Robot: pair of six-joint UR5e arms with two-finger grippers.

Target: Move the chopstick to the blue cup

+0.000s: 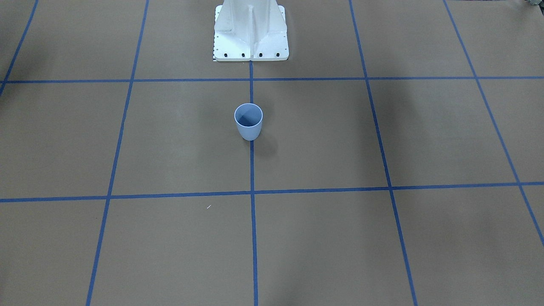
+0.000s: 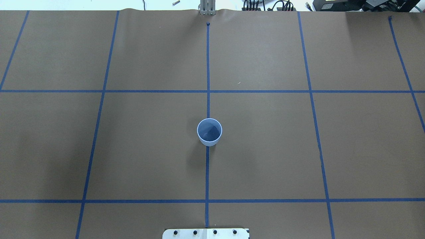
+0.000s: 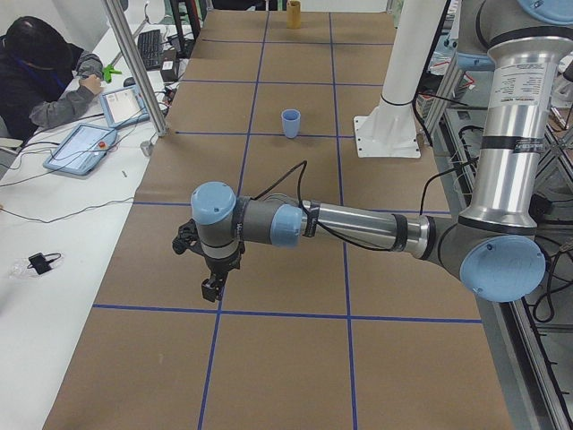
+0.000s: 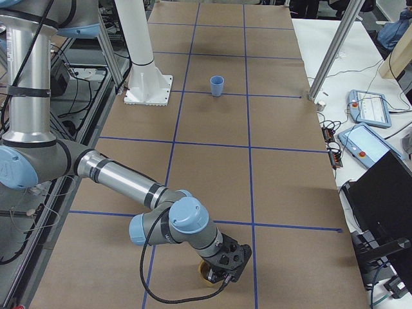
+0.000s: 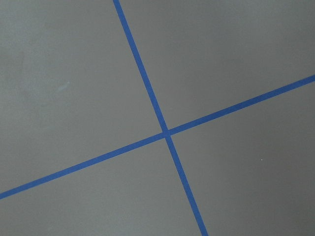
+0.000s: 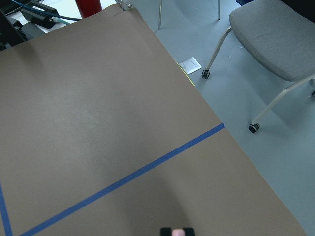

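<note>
The blue cup [image 1: 248, 121] stands upright and empty on the centre tape line, a short way in front of the robot's base; it also shows as the blue cup [image 2: 209, 132] from overhead. A pink chopstick tip [image 6: 177, 233] peeks out between two black fingertips at the bottom edge of the right wrist view. My right gripper [image 4: 225, 270] is shut on it, low over a tan cup [image 4: 205, 273] at the table's right end, far from the blue cup. My left gripper [image 3: 212, 288] hangs over bare paper at the left end; I cannot tell its state.
Brown paper with a blue tape grid covers the table. The white base plate [image 1: 250, 46] sits behind the blue cup. A person sits at a side table with tablets [image 3: 85, 143] on the operators' side. A chair [image 6: 275, 44] stands beyond the table's right end.
</note>
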